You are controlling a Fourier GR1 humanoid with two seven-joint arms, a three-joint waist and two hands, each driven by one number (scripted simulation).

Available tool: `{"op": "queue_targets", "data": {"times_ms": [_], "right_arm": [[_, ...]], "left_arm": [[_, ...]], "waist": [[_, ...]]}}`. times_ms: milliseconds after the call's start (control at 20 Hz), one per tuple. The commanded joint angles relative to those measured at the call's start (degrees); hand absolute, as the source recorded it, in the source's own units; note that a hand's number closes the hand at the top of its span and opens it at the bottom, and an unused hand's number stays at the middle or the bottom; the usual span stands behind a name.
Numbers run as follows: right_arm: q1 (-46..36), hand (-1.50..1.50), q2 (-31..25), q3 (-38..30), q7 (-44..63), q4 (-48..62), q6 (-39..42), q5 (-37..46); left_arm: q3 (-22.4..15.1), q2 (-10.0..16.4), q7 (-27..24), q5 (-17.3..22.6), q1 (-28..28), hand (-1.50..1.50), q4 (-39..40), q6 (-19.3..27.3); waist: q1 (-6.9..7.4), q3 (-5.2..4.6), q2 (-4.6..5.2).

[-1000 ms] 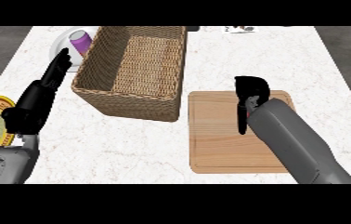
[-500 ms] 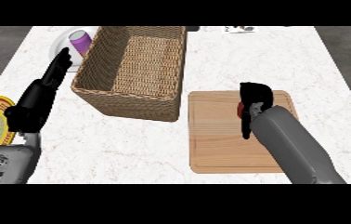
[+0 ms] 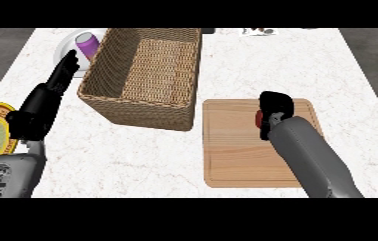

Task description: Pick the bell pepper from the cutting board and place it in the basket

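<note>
1. Bell pepper (image 3: 258, 118) sits on the cutting board (image 3: 236, 155), mostly hidden under the right hand (image 3: 276, 105), whose fingers curl round it
2. Likely light, hollow, waxy-slick: hold its broad body
3. Left hand (image 3: 50, 92) rests open beside the wicker basket (image 3: 140, 110)

Purple can on white plate (image 3: 66, 41)

basket (image 3: 137, 108) wall beside cutting board (image 3: 236, 155), open counter (image 3: 284, 65) beyond
</note>
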Motion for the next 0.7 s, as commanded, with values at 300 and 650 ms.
{"op": "queue_targets", "data": {"times_ms": [300, 650], "right_arm": [[-0.5, 1.50, 0.3, 0.6, -12.2, 11.3, -6.6, 7.6], [-1.3, 1.50, -0.6, 0.3, -12.6, 4.5, -7.3, 12.7]], "left_arm": [[1.4, -0.3, 3.6, -0.5, -0.3, 0.00, -3.8, -2.7], [3.9, -1.5, -2.5, -1.5, 0.0, 0.00, 1.9, -3.7]], "waist": [[0.55, 0.14, 0.30], [-0.18, 0.09, 0.17]]}}
